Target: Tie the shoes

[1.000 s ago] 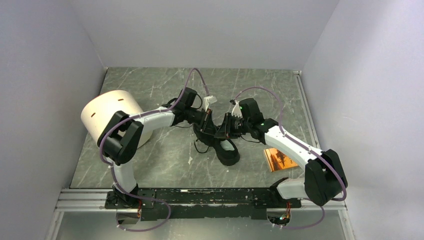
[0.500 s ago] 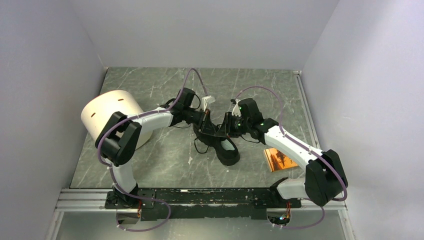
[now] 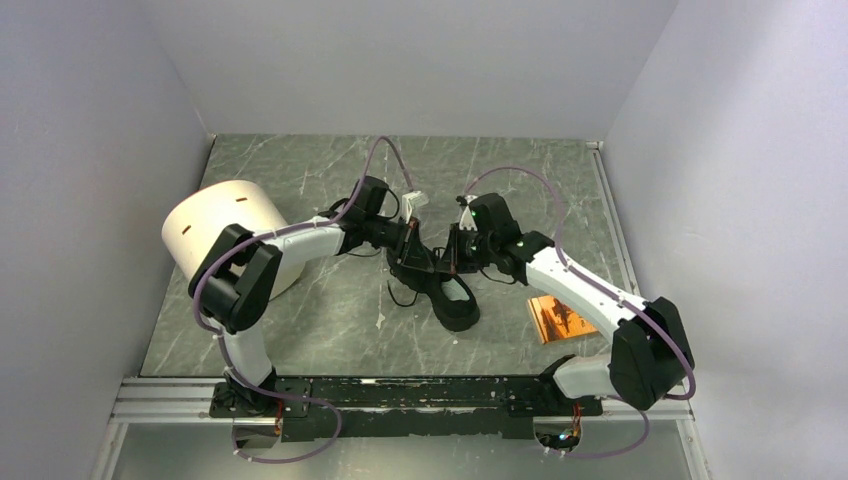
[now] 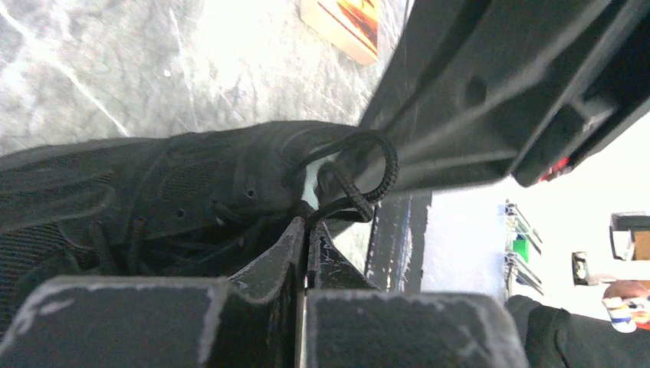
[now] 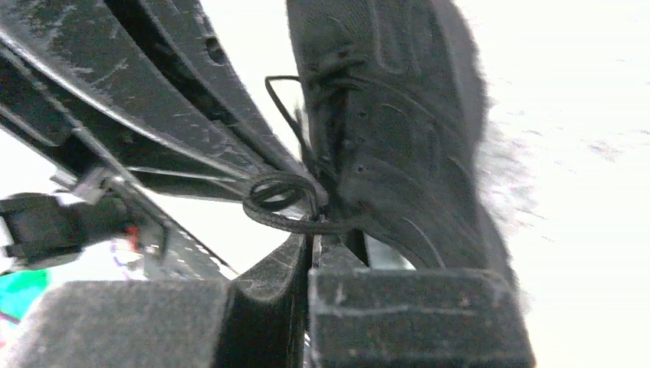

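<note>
A black shoe (image 3: 455, 305) lies mid-table, toe toward the far left. Both grippers meet over its lace area. My left gripper (image 3: 413, 248) comes in from the left and is shut on a thin black lace (image 4: 377, 164), which curls into a small loop just beyond the fingertips (image 4: 295, 230). In the left wrist view the shoe (image 4: 176, 180) lies behind the jaws. My right gripper (image 3: 452, 262) comes in from the right. In the right wrist view it (image 5: 313, 236) is shut, with the lace loop (image 5: 274, 196) running across its tips beside the shoe (image 5: 398, 130).
A large white cylinder (image 3: 228, 232) stands at the left, against the left arm's elbow. An orange booklet (image 3: 558, 318) lies under the right forearm, also seen as the booklet (image 4: 345, 19) in the left wrist view. Grey walls close in the marble table (image 3: 300, 330) on three sides.
My right gripper has closed its jaws at the lace loop. Both grippers have crept slightly toward the far left; the shoe stays in place.
</note>
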Motion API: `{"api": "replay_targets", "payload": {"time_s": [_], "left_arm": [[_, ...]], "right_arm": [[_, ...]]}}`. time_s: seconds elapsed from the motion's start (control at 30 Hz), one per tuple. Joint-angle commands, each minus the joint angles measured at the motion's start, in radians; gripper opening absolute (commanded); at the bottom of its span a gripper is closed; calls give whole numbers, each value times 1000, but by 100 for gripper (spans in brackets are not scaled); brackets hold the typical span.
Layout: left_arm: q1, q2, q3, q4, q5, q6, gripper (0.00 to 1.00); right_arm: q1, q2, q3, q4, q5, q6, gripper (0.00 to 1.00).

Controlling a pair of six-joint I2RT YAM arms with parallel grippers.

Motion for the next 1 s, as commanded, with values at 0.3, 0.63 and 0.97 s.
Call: {"api": "replay_targets", "payload": {"time_s": [0.3, 0.63, 0.97], "left_arm": [[-16, -77, 37, -81, 54, 0, 5], [-16, -83, 25, -95, 54, 0, 5], [-8, -87, 2, -99, 54, 0, 5]], "right_arm": [[-1, 54, 377, -929, 88, -144, 0], [-1, 212, 650, -1087, 209, -192, 0], [4, 202, 660, -1058, 674, -86, 0]]}}
